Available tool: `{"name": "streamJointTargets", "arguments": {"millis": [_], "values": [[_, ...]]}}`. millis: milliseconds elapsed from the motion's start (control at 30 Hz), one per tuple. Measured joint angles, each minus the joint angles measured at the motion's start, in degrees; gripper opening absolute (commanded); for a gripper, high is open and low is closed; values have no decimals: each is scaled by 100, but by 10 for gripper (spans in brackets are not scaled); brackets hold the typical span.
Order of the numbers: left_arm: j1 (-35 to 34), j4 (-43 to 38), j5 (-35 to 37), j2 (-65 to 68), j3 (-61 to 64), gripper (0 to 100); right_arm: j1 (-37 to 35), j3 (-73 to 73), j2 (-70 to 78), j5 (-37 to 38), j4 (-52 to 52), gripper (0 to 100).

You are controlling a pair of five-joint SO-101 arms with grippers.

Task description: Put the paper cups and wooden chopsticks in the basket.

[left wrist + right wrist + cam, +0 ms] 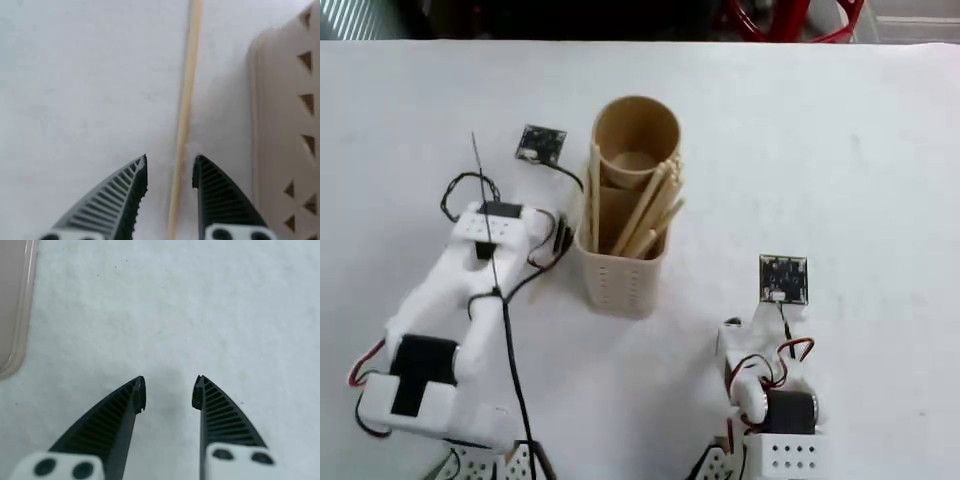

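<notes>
A beige perforated basket (620,275) stands mid-table with a paper cup (636,140) and several wooden chopsticks (652,215) in it. One more chopstick (186,110) lies on the white table just beside the basket wall (285,125); in the high view this chopstick (592,195) runs along the basket's left side. My left gripper (170,172) is open, low over the table, with that chopstick between its fingers but not pinched. The left gripper (562,240) sits right next to the basket. My right gripper (169,390) is open over bare table, holding nothing.
The right arm (768,375) is folded back at the front right, with the basket's rim (15,305) off to one side of its wrist view. Two small circuit boards (541,144) (783,277) and black cables (510,330) are mounted on my arms.
</notes>
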Motion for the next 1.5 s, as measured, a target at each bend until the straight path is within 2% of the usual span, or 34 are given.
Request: {"name": "streamJointTargets", "arguments": {"millis": [433, 900, 1000, 1133, 1267, 1367, 1500], "values": [[0, 615, 0, 905, -914, 25, 0, 0, 0, 0, 0, 159], [0, 624, 9, 905, -914, 24, 0, 0, 0, 0, 0, 159], [0, 888, 9, 826, -949, 24, 0, 0, 0, 0, 0, 159], [-35, 1178, 9, -185, -818, 24, 0, 0, 0, 0, 0, 159], [62, 1134, 9, -2031, -149, 24, 0, 0, 0, 0, 0, 159], [387, 1134, -62, -3525, -44, 24, 0, 0, 0, 0, 0, 159], [1002, 1125, -695, -4932, -448, 24, 0, 0, 0, 0, 0, 159]]}}
